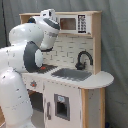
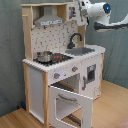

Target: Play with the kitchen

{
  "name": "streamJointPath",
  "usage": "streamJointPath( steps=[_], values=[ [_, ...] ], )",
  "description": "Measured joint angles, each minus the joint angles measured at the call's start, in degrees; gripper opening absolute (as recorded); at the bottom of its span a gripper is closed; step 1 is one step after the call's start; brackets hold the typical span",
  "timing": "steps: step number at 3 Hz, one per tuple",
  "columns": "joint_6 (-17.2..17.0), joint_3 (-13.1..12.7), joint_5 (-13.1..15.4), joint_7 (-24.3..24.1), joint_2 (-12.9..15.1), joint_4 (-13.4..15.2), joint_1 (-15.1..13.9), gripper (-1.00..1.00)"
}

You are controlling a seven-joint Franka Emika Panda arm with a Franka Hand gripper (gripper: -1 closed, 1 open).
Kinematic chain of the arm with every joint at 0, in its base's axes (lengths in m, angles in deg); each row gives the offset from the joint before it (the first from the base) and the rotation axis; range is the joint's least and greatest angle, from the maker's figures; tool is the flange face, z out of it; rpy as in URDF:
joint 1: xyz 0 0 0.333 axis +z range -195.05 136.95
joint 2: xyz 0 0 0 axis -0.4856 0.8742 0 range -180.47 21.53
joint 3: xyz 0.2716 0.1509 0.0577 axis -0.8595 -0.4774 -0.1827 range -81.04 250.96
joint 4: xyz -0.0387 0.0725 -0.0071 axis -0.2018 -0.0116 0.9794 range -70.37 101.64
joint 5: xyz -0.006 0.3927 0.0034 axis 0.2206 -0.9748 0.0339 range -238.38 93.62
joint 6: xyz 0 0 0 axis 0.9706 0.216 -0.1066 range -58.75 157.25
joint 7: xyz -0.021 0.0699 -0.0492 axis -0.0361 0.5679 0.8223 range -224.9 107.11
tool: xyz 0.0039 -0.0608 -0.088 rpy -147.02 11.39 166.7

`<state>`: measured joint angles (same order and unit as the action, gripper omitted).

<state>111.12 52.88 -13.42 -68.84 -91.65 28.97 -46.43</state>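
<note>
The kitchen (image 2: 65,65) is a tall play kitchen of pale wood and white panels, seen in both exterior views. It has a grey hood (image 2: 50,20), a black faucet (image 2: 75,39), a sink (image 2: 82,50) and knobs (image 2: 56,76). Its oven door (image 2: 70,100) hangs open, swung out sideways. A metal pot (image 2: 44,56) sits on the stove. My gripper (image 2: 79,14) is up at the kitchen's top right corner, beside the upper shelf, above the faucet. In the first exterior view my white arm (image 1: 30,55) covers the kitchen's (image 1: 75,75) left part, and the gripper is in view.
A small microwave panel (image 1: 67,23) sits in the upper shelf. A grey curtain (image 2: 10,50) hangs behind the kitchen. The wooden floor (image 2: 112,107) runs in front. My arm's base (image 1: 15,105) stands close at the first exterior view's left.
</note>
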Motion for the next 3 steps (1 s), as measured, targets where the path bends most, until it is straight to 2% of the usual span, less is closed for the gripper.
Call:
streamJointPath(
  steps=[1, 2, 3],
  values=[
    [-2.05, -0.35, 4.31, -1.84, -2.43, 0.94, -0.18, -1.00],
    [-2.07, -0.36, 4.85, -3.73, -6.66, 4.63, -1.12, -1.00],
    [-3.77, -2.86, 4.98, -4.41, -2.32, 2.44, -2.70, -1.00]
  ],
)
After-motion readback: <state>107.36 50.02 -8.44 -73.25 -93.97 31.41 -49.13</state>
